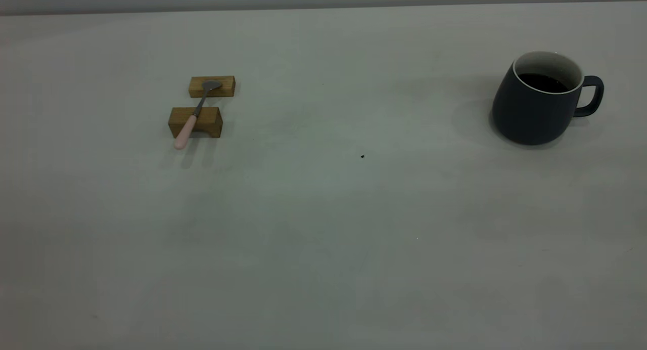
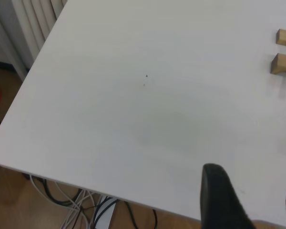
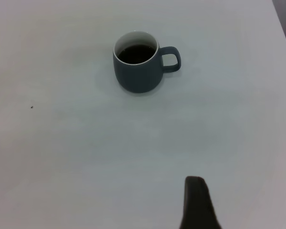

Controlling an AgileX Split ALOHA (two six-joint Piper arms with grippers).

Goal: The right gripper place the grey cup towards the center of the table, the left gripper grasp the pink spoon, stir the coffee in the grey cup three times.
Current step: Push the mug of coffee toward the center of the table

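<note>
The grey cup point(image 1: 536, 104) stands upright at the table's point(image 1: 323, 238) far right, handle pointing right, with dark coffee point(image 1: 543, 82) inside. The right wrist view shows the cup point(image 3: 138, 71) and its coffee point(image 3: 136, 53) well ahead of my right gripper point(image 3: 198, 205), which hangs above bare table. The pink spoon point(image 1: 194, 115) lies across two wooden blocks at the left, its pink handle end toward the front and overhanging the nearer block. My left gripper point(image 2: 255, 200) is open and holds nothing, high over the table's near corner, far from the spoon. Neither gripper shows in the exterior view.
Two small wooden blocks point(image 1: 212, 86) point(image 1: 196, 122) carry the spoon; the left wrist view catches them point(image 2: 282, 63) at its border. A dark speck point(image 1: 362, 156) marks the table's middle. Beyond the table edge point(image 2: 62, 181), the left wrist view shows cables and a wooden floor.
</note>
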